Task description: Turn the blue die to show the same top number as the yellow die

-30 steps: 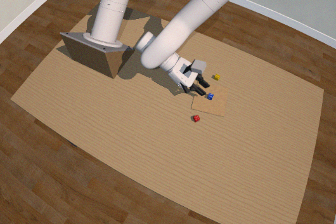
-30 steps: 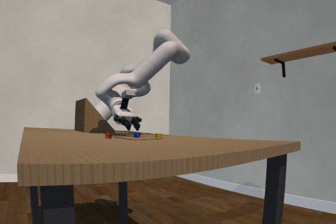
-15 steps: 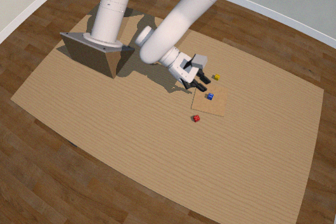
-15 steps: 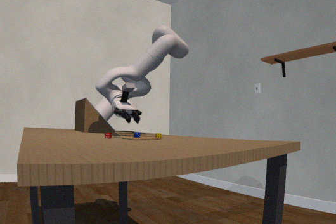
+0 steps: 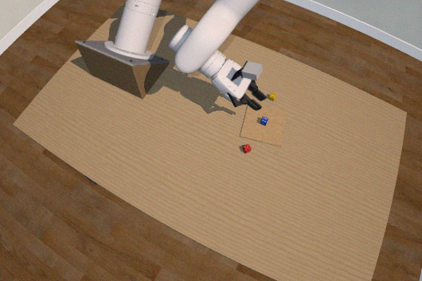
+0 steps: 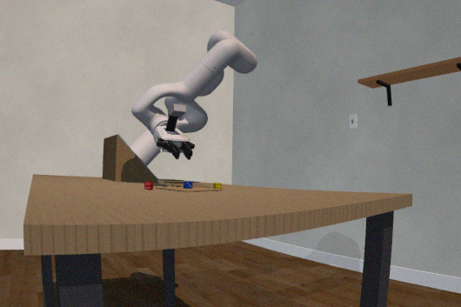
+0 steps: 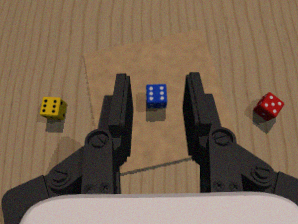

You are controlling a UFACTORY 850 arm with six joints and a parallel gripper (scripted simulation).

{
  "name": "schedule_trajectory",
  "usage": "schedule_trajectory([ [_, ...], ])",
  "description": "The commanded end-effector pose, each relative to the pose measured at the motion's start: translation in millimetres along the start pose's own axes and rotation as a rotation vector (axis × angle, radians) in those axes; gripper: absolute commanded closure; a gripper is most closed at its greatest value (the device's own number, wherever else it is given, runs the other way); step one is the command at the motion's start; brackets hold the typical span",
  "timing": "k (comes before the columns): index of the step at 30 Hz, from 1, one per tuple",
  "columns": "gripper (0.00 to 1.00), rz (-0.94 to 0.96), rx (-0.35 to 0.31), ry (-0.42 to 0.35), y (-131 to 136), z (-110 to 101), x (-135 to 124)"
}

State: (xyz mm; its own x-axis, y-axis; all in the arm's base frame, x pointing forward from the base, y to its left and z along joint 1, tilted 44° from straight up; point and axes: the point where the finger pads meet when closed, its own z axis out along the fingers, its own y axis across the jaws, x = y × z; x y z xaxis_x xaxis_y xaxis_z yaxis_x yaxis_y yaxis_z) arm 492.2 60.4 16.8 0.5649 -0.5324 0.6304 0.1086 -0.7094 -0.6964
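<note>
The blue die point(image 5: 263, 120) lies flat on the small tan mat point(image 5: 263, 125), well inside its edges. In the wrist view the blue die point(image 7: 157, 95) shows six pips on top. The yellow die point(image 7: 53, 107) lies on the table left of the mat and also seems to show six on top. The red die point(image 7: 269, 106) lies on the table off the mat's right side. My gripper point(image 5: 255, 99) hangs in the air above the mat's near edge, partly open, with nothing between the fingers. The exterior view shows the gripper point(image 6: 182, 152) clearly above the blue die point(image 6: 188, 184).
The arm's wedge-shaped base point(image 5: 121, 65) stands on the table behind the mat. The yellow die point(image 5: 271, 97) and the red die point(image 5: 247, 148) lie close to the mat's edges. A wall shelf point(image 6: 409, 75) hangs far to the right.
</note>
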Motion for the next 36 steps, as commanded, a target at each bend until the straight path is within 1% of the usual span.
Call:
schedule_trajectory([
  [1, 0.64, 0.002, 0.003, -0.032, -0.4, 1.8, 3.0],
  [3, 0.64, 0.002, 0.003, -0.075, -0.6, 3.3, 5.2],
  [5, 0.64, 0.000, 0.001, -0.137, -0.2, 4.5, 8.7],
  [7, 0.64, 0.000, 0.001, -0.137, -0.2, 4.5, 8.7],
  [10, 0.64, 0.000, 0.002, -0.276, -0.4, 9.1, 16.0],
  [11, 0.64, 0.000, 0.002, -0.277, -0.4, 9.1, 16.1],
  [12, 0.64, 0.003, 0.005, -0.318, -1.1, 10.9, 17.7],
  [15, 0.64, 0.000, 0.002, -0.391, -0.5, 12.8, 22.0],
  [16, 0.64, -0.001, 0.000, -0.402, -0.1, 13.0, 22.9],
  [17, 0.64, 0.002, 0.005, -0.442, -1.1, 14.7, 24.3],
  [22, 0.64, 0.002, 0.004, -0.565, -1.0, 18.6, 31.0],
  [25, 0.64, 0.002, 0.004, -0.568, -1.0, 18.7, 31.2],
  [27, 0.64, -0.001, 0.000, -0.667, -0.2, 21.6, 36.8],
  [29, 0.64, 0.001, 0.004, -0.706, -1.0, 23.2, 38.5],
  [30, 0.64, 0.001, 0.005, -0.712, -1.1, 23.4, 38.8],
  [31, 0.64, 0.001, 0.005, -0.750, -1.2, 24.7, 40.6],
  [32, 0.64, 0.001, 0.005, -0.756, -1.2, 24.8, 41.0],
  [33, 0.64, 0.000, 0.001, -0.793, -0.4, 25.7, 43.1],
  [34, 0.64, -0.001, 0.000, -0.798, -0.3, 25.8, 43.4],
  [35, 0.64, 0.000, 0.003, -0.834, -0.8, 27.3, 45.4],
  [36, 0.64, 0.000, 0.003, -0.838, -0.8, 27.5, 45.6],
])
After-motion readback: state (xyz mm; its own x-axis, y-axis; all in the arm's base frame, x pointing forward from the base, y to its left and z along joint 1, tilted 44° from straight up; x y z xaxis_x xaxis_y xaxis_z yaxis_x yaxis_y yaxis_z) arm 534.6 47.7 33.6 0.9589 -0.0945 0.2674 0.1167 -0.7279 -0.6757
